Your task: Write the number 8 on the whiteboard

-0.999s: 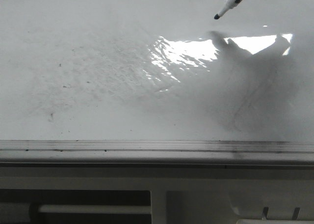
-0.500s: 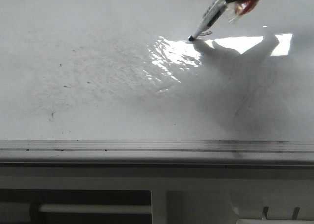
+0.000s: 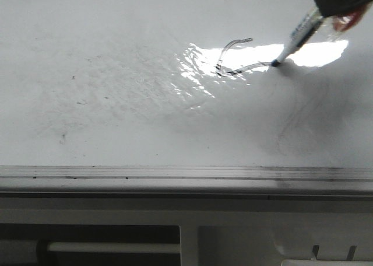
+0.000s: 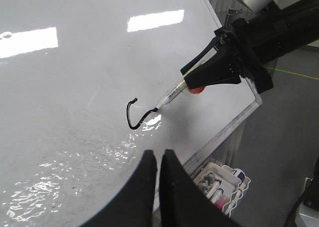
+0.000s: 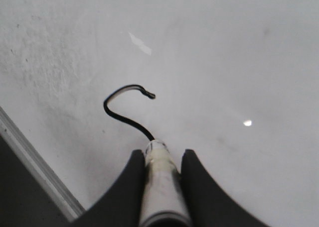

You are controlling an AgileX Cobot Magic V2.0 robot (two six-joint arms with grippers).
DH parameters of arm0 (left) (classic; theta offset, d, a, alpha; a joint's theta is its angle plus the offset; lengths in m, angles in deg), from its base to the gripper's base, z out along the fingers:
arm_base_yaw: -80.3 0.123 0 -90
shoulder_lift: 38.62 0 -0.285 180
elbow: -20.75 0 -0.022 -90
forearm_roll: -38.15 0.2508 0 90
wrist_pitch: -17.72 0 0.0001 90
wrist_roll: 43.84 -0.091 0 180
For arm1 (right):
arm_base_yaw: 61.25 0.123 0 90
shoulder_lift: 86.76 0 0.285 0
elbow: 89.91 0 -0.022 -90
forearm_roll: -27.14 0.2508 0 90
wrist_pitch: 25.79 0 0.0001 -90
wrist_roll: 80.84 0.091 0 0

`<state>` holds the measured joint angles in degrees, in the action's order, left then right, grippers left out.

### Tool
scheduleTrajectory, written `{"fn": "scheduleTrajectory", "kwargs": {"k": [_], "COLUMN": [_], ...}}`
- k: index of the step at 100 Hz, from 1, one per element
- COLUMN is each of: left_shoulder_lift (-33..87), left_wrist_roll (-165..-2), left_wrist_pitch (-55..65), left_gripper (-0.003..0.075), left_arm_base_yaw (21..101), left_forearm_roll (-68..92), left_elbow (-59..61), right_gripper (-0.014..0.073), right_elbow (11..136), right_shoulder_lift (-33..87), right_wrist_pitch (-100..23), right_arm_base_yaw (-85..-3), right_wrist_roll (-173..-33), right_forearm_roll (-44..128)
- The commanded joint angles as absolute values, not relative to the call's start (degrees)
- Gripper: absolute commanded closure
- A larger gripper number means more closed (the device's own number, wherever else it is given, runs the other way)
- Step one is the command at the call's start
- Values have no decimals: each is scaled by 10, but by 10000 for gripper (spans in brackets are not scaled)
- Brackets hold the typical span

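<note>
Right wrist view first: the right gripper point(image 5: 160, 160) is clamped on a marker point(image 5: 160, 187), whose tip is hidden against the whiteboard point(image 5: 224, 53). Only a hooked stroke of the number 8 point(image 5: 124, 105) is drawn so far, sitting a little right of centre on the board in the glare. The left gripper point(image 4: 159, 162) is seen nearly closed with nothing held. Its arm is cut off.

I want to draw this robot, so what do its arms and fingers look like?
The right gripper is matte black and blocky, tapering to a wedge, on a thick black arm with a silver-grey metal joint behind it. The left gripper has two smooth black fingers that curve to narrow tips. No cables show.
</note>
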<state>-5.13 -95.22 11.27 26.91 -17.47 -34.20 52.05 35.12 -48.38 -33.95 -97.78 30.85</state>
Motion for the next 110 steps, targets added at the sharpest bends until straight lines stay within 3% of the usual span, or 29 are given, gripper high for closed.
{"fn": "scheduleTrajectory", "kwargs": {"k": [1, 32, 110], "left_shoulder_lift": [-45, -45, -45], "left_wrist_roll": [-950, -950, -950], "left_wrist_pitch": [139, 142, 142], "left_gripper": [741, 741, 741], "left_arm_base_yaw": [269, 269, 269], "left_forearm_roll": [-182, -182, -183], "left_elbow": [-325, -325, -325], "right_gripper": [636, 636, 637], "right_elbow": [522, 491, 565], "right_shoulder_lift": [360, 341, 315], "right_wrist_pitch": [-505, -406, -380], "right_arm_base_yaw": [-350, -288, -332], "right_wrist_roll": [-983, -983, -983], "right_forearm_roll": [274, 300, 286]}}
